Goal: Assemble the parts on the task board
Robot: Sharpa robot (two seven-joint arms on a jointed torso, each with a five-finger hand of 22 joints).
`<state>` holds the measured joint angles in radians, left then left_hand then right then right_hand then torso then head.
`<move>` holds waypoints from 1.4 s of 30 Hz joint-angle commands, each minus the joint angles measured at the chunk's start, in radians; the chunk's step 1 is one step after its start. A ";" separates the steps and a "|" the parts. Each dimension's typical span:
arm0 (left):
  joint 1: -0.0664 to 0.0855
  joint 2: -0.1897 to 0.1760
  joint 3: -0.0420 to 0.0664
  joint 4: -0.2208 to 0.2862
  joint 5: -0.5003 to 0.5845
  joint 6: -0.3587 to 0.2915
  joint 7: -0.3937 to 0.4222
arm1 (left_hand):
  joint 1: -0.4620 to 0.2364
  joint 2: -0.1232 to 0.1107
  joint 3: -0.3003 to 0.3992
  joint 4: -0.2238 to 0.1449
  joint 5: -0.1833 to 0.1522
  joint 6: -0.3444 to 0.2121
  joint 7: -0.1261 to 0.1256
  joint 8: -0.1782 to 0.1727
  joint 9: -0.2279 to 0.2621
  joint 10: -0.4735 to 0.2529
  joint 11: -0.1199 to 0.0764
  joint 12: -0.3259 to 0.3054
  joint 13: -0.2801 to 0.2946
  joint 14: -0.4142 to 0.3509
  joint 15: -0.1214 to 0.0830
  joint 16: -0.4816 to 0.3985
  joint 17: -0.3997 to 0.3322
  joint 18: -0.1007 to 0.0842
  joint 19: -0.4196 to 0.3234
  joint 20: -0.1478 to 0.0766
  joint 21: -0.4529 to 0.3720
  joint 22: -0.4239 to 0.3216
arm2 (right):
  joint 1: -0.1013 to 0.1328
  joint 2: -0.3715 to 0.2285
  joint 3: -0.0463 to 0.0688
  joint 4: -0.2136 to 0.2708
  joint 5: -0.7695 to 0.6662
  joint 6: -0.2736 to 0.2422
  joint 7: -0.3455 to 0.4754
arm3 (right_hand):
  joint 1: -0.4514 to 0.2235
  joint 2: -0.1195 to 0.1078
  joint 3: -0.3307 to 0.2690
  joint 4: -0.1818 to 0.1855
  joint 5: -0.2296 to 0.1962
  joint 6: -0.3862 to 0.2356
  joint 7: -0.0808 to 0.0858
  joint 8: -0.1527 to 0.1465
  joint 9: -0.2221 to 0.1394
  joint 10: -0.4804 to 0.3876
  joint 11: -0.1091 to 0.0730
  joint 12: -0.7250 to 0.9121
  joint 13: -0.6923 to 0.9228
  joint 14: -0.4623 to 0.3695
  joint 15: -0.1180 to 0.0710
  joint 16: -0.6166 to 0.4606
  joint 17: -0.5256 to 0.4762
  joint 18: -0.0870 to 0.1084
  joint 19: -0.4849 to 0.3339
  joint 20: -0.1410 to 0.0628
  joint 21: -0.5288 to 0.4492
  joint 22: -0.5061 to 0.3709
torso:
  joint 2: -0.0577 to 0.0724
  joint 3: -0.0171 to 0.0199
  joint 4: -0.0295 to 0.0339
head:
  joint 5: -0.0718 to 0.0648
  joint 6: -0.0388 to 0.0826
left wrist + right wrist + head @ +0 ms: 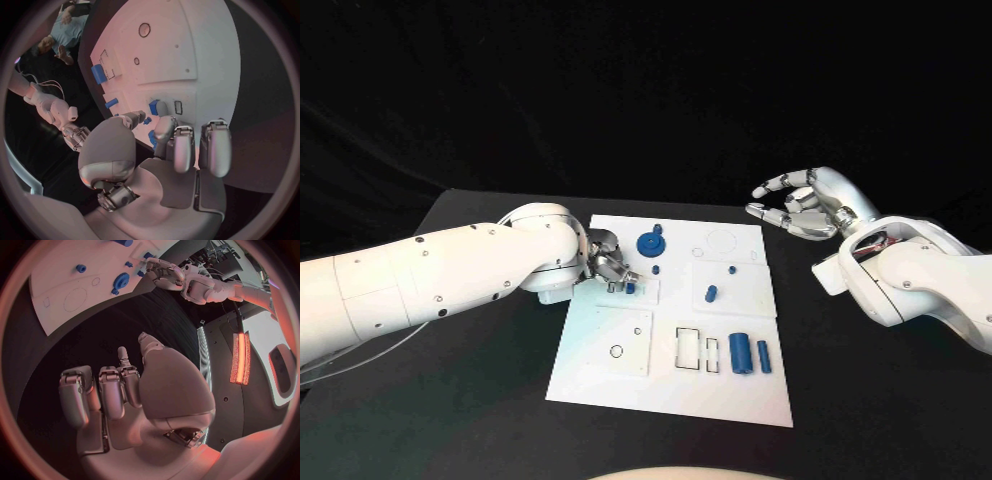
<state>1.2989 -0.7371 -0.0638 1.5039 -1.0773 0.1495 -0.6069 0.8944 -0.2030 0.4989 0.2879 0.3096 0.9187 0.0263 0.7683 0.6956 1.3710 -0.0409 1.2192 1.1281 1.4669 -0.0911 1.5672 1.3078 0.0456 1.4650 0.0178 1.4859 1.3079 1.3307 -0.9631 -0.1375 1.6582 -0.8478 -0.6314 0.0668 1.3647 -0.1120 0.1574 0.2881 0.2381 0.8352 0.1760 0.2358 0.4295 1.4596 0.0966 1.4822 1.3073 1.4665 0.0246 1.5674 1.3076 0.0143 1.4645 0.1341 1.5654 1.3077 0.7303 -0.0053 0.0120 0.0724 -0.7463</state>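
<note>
The white task board [603,375] lies in the middle of the black table. My left hand [607,262] hovers over the board's left edge, about halfway along it. In the left wrist view its thumb and a finger [164,127] hover over a small blue part [147,120], with a small rectangular slot [178,107] close by. That small blue part [629,287] sits under the fingertips. My right hand [798,205] hangs in the air past the board's far right corner, fingers [109,387] loosely bent and apart, holding nothing.
On the board are a blue gear [651,243], a small blue peg [711,294] near the middle, two blue blocks [740,353] at the near right, and rectangular slot outlines [689,347] beside them. A round outline [726,241] is at the far right.
</note>
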 commanded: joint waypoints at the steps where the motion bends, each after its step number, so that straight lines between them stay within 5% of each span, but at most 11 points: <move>1: 0.002 -0.008 0.011 0.014 0.001 -0.028 0.002 | 0.001 -0.004 -0.013 -0.001 -0.004 0.002 0.001 -0.005 -0.002 0.000 0.000 -0.004 -0.008 0.104 -0.005 0.004 0.263 -0.010 0.035 -0.010 0.002 0.101 | -0.001 -0.001 0.000 -0.001 -0.011 0.003 0.007 | -0.016 0.000 -0.003 0.003 -0.004 0.004 -0.001 0.005 -0.002 0.000 -0.004 -0.002 0.149 0.097 -0.004 -0.005 0.233 -0.014 0.106 -0.007 0.005 0.263 | -0.001 0.0003 0.0005 | -0.001 0.003; 8: 0.013 -0.030 0.047 0.037 0.033 -0.044 0.006 | 0.039 -0.008 -0.037 0.000 0.001 -0.029 0.011 -0.017 -0.008 -0.034 0.008 -0.049 -0.062 0.104 0.000 0.004 0.263 -0.009 0.033 -0.012 -0.001 0.097 | -0.001 -0.002 0.000 -0.008 -0.011 0.001 0.007 | -0.016 0.000 -0.003 0.003 -0.004 0.004 -0.001 0.005 -0.002 0.000 -0.004 -0.002 0.149 0.097 -0.004 -0.005 0.233 -0.014 0.106 -0.007 0.005 0.263 | -0.001 0.0001 0.0003 | -0.003 0.010; 13: 0.051 -0.037 0.064 0.020 0.050 -0.030 0.008 | 0.071 -0.011 -0.064 0.002 0.003 -0.068 0.030 -0.050 -0.027 -0.063 0.023 -0.082 -0.101 0.104 0.012 0.004 0.263 -0.006 0.026 -0.004 -0.009 0.084 | -0.001 -0.001 0.000 -0.012 -0.011 0.001 0.006 | -0.016 0.000 -0.003 0.003 -0.004 0.004 -0.001 0.005 -0.002 0.000 -0.004 -0.002 0.149 0.097 -0.004 -0.005 0.233 -0.014 0.106 -0.007 0.005 0.263 | 0.000 0.0009 0.0004 | -0.001 0.012; 18: 0.092 -0.014 0.069 -0.056 0.056 0.000 0.012 | 0.110 -0.009 -0.084 0.001 0.005 -0.091 0.046 -0.083 -0.051 -0.096 0.038 -0.119 -0.147 0.104 0.025 0.004 0.263 -0.003 0.019 0.007 -0.017 0.071 | -0.001 0.002 0.000 -0.017 -0.011 0.002 0.006 | -0.016 0.000 -0.003 0.003 -0.004 0.004 -0.001 0.005 -0.002 0.000 -0.004 -0.002 0.149 0.097 -0.004 -0.005 0.233 -0.014 0.106 -0.007 0.005 0.263 | 0.000 0.0015 0.0035 | 0.001 0.014; 22: 0.103 0.017 0.065 -0.122 0.047 0.020 0.017 | 0.132 -0.009 -0.100 0.002 0.003 -0.113 0.059 -0.110 -0.069 -0.122 0.050 -0.148 -0.182 0.104 0.035 0.004 0.263 -0.002 0.016 0.016 -0.021 0.065 | -0.001 0.004 0.000 -0.020 -0.011 0.003 0.006 | -0.018 0.000 -0.003 0.002 -0.005 0.004 -0.001 0.005 -0.002 0.000 -0.004 -0.002 0.149 0.097 -0.004 -0.005 0.234 -0.014 0.106 -0.008 0.005 0.263 | 0.002 -0.0004 0.0018 | 0.006 0.014; 28: 0.108 0.062 0.045 -0.208 0.026 0.051 0.023 | 0.135 -0.008 -0.103 0.002 0.002 -0.116 0.061 -0.115 -0.072 -0.124 0.051 -0.149 -0.185 0.104 0.037 0.004 0.263 -0.002 0.015 0.018 -0.022 0.064 | -0.002 0.007 0.000 -0.020 -0.011 0.004 0.006 | -0.018 0.000 -0.003 0.002 -0.005 0.004 -0.001 0.005 -0.002 0.000 -0.004 -0.002 0.149 0.097 -0.004 -0.005 0.234 -0.014 0.106 -0.008 0.005 0.263 | 0.002 -0.0008 -0.0004 | 0.010 0.014; 42: 0.095 0.117 0.018 -0.314 0.014 0.095 0.028 | 0.122 -0.004 -0.131 0.006 -0.019 -0.108 0.064 -0.126 -0.086 -0.128 0.055 -0.149 -0.190 0.104 0.041 0.004 0.263 0.000 0.011 0.024 -0.026 0.058 | -0.004 0.010 0.000 -0.018 -0.011 0.006 0.009 | -0.019 0.001 -0.003 0.002 -0.005 0.003 -0.002 0.006 -0.002 0.000 -0.004 -0.002 0.149 0.096 -0.004 -0.005 0.232 -0.014 0.106 -0.008 0.005 0.263 | 0.003 -0.0004 0.0004 | 0.001 0.012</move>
<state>1.3948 -0.6232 -0.0453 1.1934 -1.0575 0.2142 -0.5957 1.0200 -0.2114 0.3706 0.2943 0.2925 0.8077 0.0907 0.6462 0.6098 1.2488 0.0127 1.0747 0.9392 1.4666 -0.0585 1.5672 1.3075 0.0458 1.4672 0.0344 1.4659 1.3075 1.3279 -0.9538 -0.1375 1.6384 -0.8479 -0.6322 0.0670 1.3541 -0.1119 0.1574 0.2881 0.2381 0.8352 0.1760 0.2358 0.4287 1.4596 0.0966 1.4822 1.3080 1.4665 0.0247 1.5674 1.3073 0.0143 1.4645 0.1341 1.5654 1.3073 0.7329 -0.0062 0.0121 0.0755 -0.7345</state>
